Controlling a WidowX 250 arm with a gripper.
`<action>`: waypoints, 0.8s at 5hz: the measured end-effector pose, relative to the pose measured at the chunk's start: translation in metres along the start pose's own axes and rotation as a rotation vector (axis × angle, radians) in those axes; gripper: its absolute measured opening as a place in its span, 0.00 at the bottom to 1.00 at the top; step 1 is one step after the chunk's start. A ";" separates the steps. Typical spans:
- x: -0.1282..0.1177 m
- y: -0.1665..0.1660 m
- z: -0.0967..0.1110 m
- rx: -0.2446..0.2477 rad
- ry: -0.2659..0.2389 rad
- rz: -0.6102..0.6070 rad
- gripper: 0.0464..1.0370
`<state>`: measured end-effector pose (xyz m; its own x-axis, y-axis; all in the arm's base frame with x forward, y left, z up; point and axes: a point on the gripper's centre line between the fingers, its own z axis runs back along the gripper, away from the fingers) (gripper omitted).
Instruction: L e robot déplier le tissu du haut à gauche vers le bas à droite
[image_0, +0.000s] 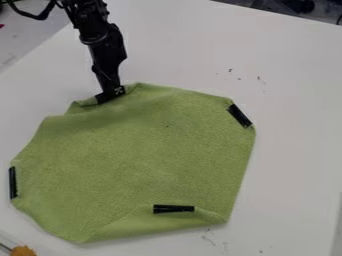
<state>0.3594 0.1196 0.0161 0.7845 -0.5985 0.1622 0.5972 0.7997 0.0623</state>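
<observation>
On the white table, the green cloth lies left of centre, its far-left edge at the hand, whether gripping or not I cannot tell; a secure hold, then a low, slow sweep near-right, should limit dragging.

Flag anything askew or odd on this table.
The green cloth looks askew: its near edge appears folded up over itself, with a black strip on the flap, set in from the outline. The white table also has small dark marks, perhaps scuffs or dirt.
</observation>
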 end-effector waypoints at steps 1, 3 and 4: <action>0.003 0.010 0.007 0.024 -0.009 -0.013 0.04; 0.005 0.026 0.014 0.049 0.000 -0.048 0.47; 0.007 0.034 0.020 0.063 0.010 -0.054 0.78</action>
<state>0.3816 0.1432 0.0387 0.7534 -0.6410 0.1468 0.6273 0.7675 0.1324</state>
